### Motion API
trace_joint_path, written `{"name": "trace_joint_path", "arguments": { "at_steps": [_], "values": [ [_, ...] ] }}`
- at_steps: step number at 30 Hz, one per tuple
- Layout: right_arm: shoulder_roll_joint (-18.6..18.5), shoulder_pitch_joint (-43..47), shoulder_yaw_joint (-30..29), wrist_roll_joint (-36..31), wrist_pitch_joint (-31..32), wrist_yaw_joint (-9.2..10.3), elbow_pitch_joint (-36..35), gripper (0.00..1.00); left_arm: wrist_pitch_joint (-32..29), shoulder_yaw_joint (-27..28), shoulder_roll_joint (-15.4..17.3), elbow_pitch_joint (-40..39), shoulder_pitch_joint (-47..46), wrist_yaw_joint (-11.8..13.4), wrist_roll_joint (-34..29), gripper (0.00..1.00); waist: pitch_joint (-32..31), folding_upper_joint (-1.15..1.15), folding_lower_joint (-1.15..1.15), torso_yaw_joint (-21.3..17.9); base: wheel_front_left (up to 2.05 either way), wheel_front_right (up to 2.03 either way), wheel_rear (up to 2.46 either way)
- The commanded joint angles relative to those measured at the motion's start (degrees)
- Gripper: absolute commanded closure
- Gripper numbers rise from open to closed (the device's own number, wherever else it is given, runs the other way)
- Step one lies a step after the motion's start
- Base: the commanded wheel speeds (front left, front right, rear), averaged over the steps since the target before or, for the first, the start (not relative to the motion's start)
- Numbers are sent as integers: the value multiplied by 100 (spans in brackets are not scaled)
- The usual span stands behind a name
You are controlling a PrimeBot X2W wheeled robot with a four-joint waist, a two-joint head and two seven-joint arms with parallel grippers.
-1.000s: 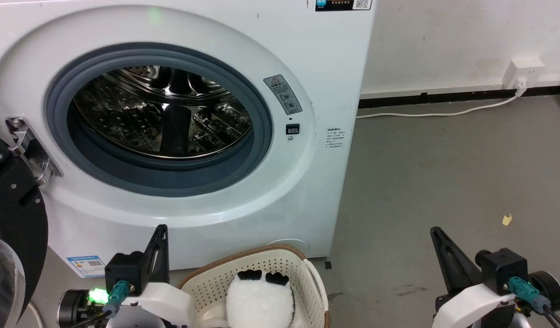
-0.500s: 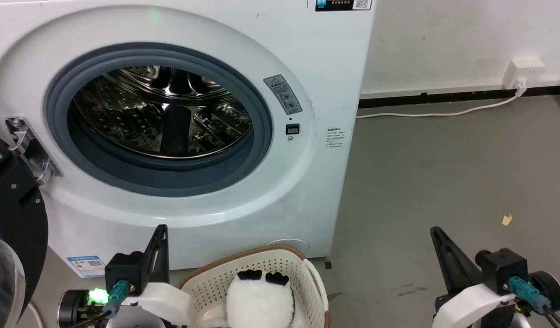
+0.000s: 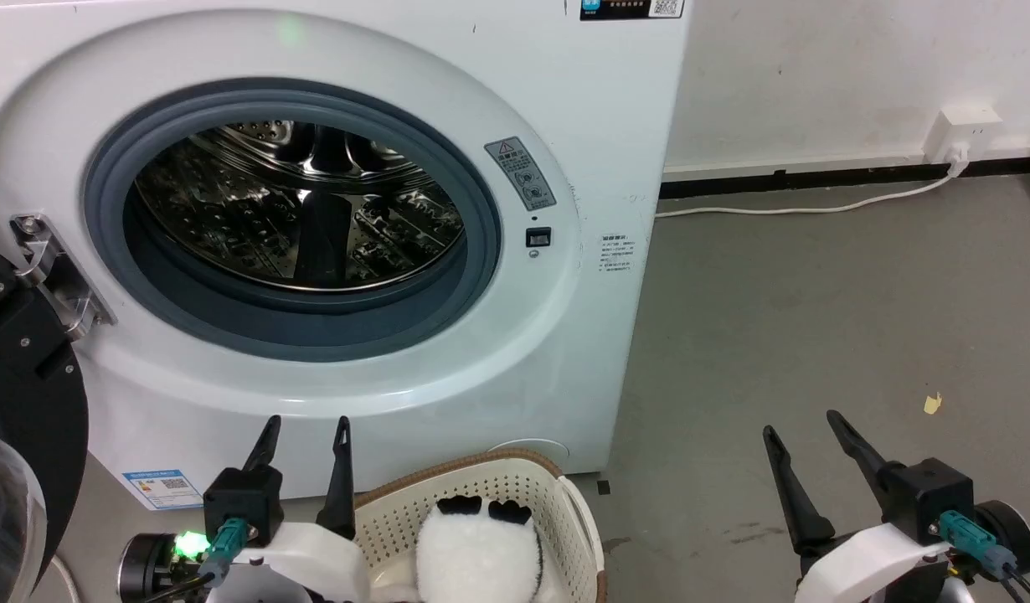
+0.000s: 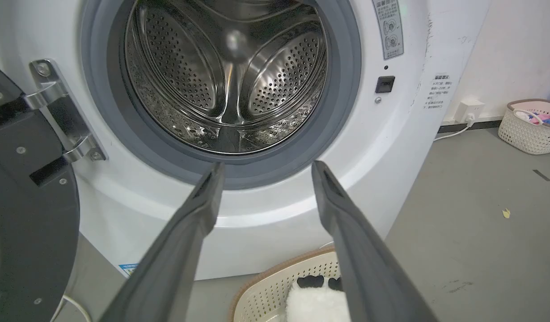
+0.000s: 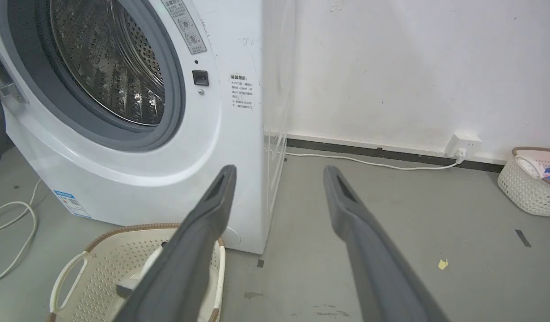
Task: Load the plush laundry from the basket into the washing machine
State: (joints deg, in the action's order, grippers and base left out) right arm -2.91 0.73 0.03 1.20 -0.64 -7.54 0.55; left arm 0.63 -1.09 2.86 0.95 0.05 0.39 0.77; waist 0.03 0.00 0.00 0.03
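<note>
The white washing machine (image 3: 515, 352) stands ahead with its round door swung open at the left and its steel drum (image 3: 297, 209) empty. On the floor in front sits the cream basket (image 3: 498, 490), and the fluffy white plush laundry (image 3: 480, 557) with black patches lies in it. My left gripper (image 3: 302, 425) is open, just left of the basket, fingers pointing up toward the machine. My right gripper (image 3: 801, 421) is open over bare floor, well right of the basket. The left wrist view shows the drum (image 4: 230, 76), the basket (image 4: 275, 290) and the plush laundry (image 4: 317, 304) between open fingers.
The black-rimmed door (image 3: 21, 402) hangs open at the far left on its hinge (image 3: 54, 268). A white cable (image 3: 800, 205) runs along the wall to a socket (image 3: 967, 134). A second basket with clothes (image 5: 532, 183) stands by the wall at the right. Grey floor (image 3: 816, 318) lies right of the machine.
Both grippers have opened: each pair of fingers was together before and now stands apart. Basket, plush laundry and machine have not moved.
</note>
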Motion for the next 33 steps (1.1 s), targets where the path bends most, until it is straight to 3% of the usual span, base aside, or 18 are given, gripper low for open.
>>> {"name": "trace_joint_path", "arguments": {
  "at_steps": [1, 15, 33],
  "values": [
    [0, 52, -8, 90, -57, 0, 27, 0, 58, -42, 1, 47, -46, 30, 56, 0, 2, 0, 0, 0, 0, 0, 0],
    [1, 32, -56, 355, -220, 1, 99, 0, 170, -280, 2, 515, -323, 52, 276, 0, 163, 0, 0, -71, 0, 0, 0],
    [1, -107, -272, 689, -403, 2, 10, 0, 198, -689, 2, 1812, -1139, 101, 647, 0, 896, 0, 0, -270, 0, 0, 0]
  ]
}}
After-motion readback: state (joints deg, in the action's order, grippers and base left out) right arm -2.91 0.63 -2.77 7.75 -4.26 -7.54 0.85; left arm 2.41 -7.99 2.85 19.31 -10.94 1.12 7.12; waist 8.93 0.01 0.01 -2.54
